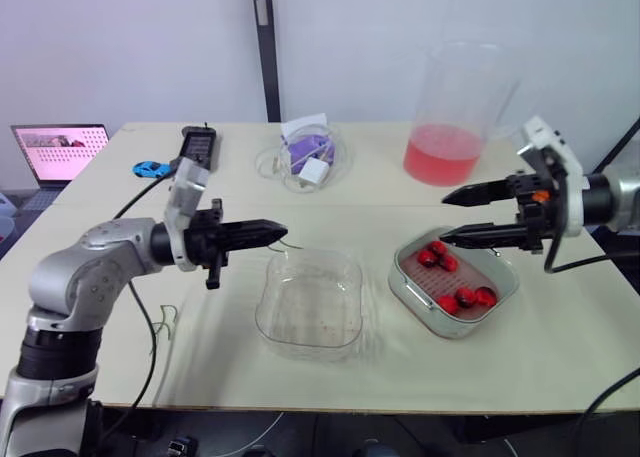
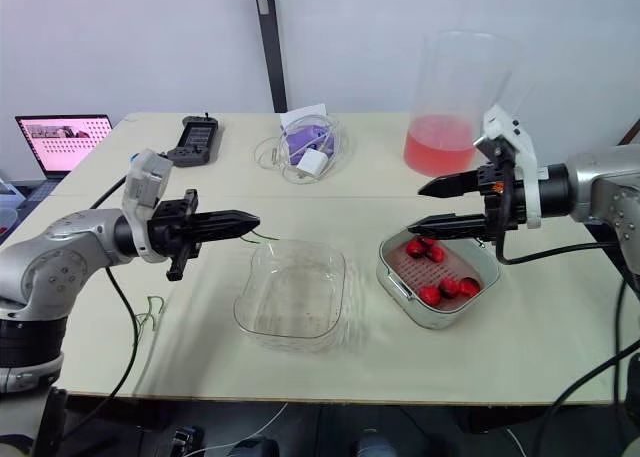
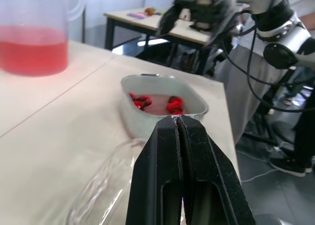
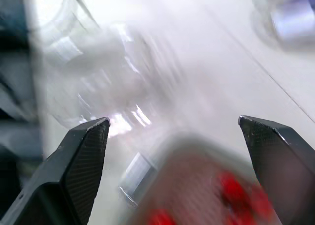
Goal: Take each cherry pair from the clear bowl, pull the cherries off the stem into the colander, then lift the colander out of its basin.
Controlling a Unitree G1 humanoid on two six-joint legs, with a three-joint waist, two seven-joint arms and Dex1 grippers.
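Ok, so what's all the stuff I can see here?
table: one, cream, under everything
clear bowl: one, see-through, front middle
basin: one, grey, right of clear bowl
colander: one, pinkish, inside the basin
cherries: about six, red, in the colander
jug: one, clear with red liquid, back right
charger: one, white, with coiled cable, back middle
black device: one, black, back left
toy car: one, blue, by the black device
laptop: one, pink screen, far left
loose stems: a few, green, front left
left gripper: one, black, shut on green stem, by clear bowl
right gripper: one, black, open, above the colander
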